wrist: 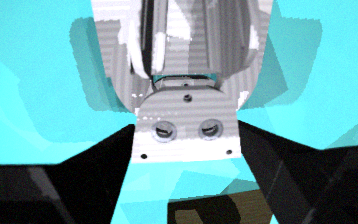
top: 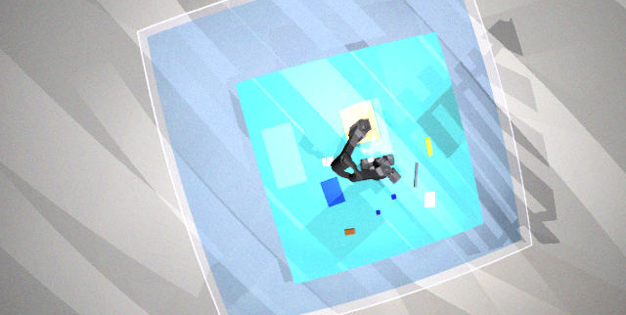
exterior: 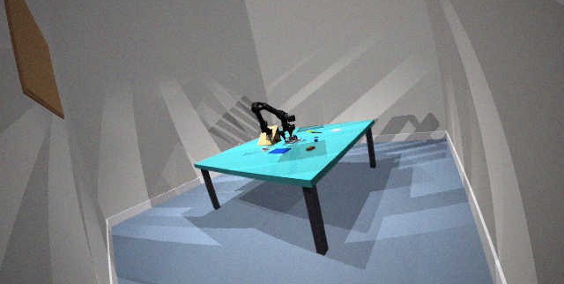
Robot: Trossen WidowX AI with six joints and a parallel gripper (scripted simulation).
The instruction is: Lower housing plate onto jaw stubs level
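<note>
The housing plate (wrist: 187, 112) is pale grey, with a rounded far edge, two large ringed holes and small dark holes. My gripper (wrist: 184, 126) (top: 370, 161) (exterior: 291, 138) is shut on its two sides. Dark slotted shapes show inside the large holes; whether they are the stub tops is unclear. The long grey jaw parts (wrist: 230, 40) lie just past the plate's rounded edge in the wrist view, over a wider pale base (wrist: 107, 62). The stubs are otherwise hidden under the plate. The height and any contact between plate and jaws cannot be told.
A tan block (top: 359, 108) (exterior: 265, 138) stands by the arm's base. A blue rectangle (top: 333, 192) (exterior: 279, 151), an orange block (top: 349, 231) (exterior: 310, 148), a yellow bar (top: 428, 146), a dark rod (top: 416, 174) and a white piece (top: 429, 200) lie around the arm on the cyan table.
</note>
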